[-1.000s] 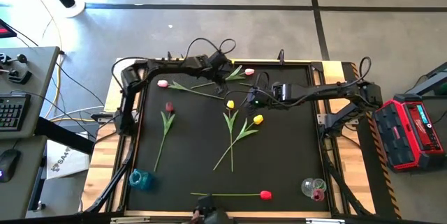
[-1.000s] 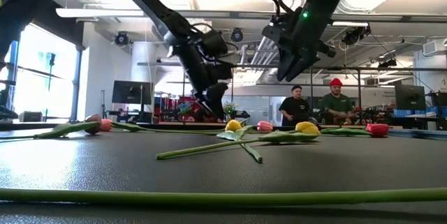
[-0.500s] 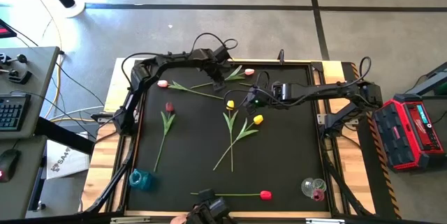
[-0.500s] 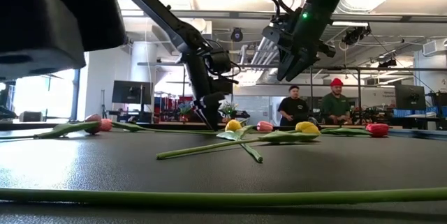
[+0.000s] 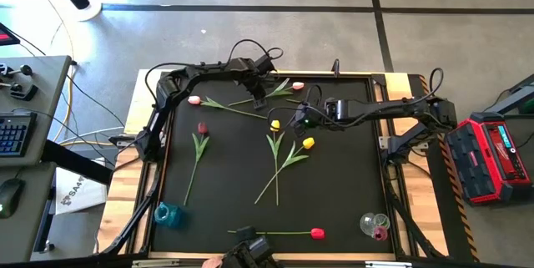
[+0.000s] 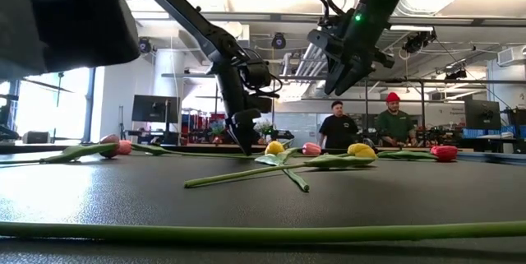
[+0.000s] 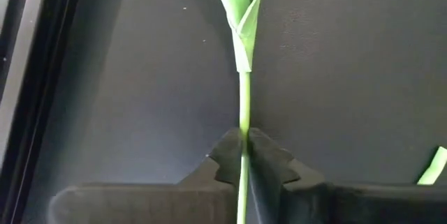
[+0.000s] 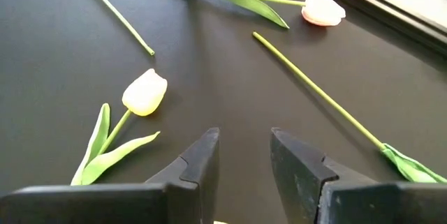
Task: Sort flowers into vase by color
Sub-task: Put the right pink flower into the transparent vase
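Several tulips lie flat on the black table top. At the far edge lies a pink tulip, and my left gripper is shut on its stem, down at the table. Another pink tulip lies to the left, a red one nearer, and two yellow ones at the middle. A second red tulip lies by the near edge. My right gripper hangs open above the middle, holding nothing. My left gripper pinches the pink tulip's thin green stem between its two fingertips, on the bare length below the leaf. The fingers come from above, pointing down, and lie across the stem. The tulip lies on the table.
A blue vase stands at the near left corner, and a clear vase with something pink in it at the near right. A dark object sits at the near edge and fills the low view's upper left. Two people stand in the room beyond.
My left gripper has come down onto the far pink tulip's stem and shut on it. The tulip lies where it was. The dark object at the near edge has shifted in front of the low camera.
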{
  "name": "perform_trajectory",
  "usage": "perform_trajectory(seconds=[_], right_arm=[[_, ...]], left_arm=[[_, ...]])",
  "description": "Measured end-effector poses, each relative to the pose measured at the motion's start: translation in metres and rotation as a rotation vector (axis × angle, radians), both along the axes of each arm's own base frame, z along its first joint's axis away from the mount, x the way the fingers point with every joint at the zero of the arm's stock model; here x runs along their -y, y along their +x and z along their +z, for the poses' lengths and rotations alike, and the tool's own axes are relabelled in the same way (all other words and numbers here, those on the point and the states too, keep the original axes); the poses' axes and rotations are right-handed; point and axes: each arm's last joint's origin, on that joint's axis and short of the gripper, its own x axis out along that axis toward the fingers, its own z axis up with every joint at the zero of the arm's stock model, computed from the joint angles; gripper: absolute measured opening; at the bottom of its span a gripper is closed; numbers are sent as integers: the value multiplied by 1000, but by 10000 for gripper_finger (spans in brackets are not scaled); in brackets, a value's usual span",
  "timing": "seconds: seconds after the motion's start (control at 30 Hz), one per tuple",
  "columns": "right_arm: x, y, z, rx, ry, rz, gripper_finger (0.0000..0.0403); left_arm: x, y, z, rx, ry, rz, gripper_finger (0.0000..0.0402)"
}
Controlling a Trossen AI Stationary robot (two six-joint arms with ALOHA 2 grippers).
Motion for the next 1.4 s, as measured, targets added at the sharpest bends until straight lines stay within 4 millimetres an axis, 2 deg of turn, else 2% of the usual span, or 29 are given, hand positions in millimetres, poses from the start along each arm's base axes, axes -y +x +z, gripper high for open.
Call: perform_trajectory(seconds=[0.2,0.47,0.67,0.8,1.0,1.17,1.4], right_arm=[[-7,1,0,20,16,-9,113],[-23,3,0,44,32,0,113],[-48,3,0,70,61,31,113],[-62,3,0,92,54,42,113],[-70,7,5,170,-40,13,113],[-71,15,11,257,-72,39,113],[-87,30,30,459,-184,109,113]], left_arm=[[2,-2,5,-11,-6,0,1],[10,-15,49,46,25,9,1],[27,-36,74,182,60,13,0],[44,-55,84,356,48,-10,0],[81,-81,81,567,45,-57,0],[115,-95,71,688,57,-125,0],[147,-109,59,894,51,-135,0]])
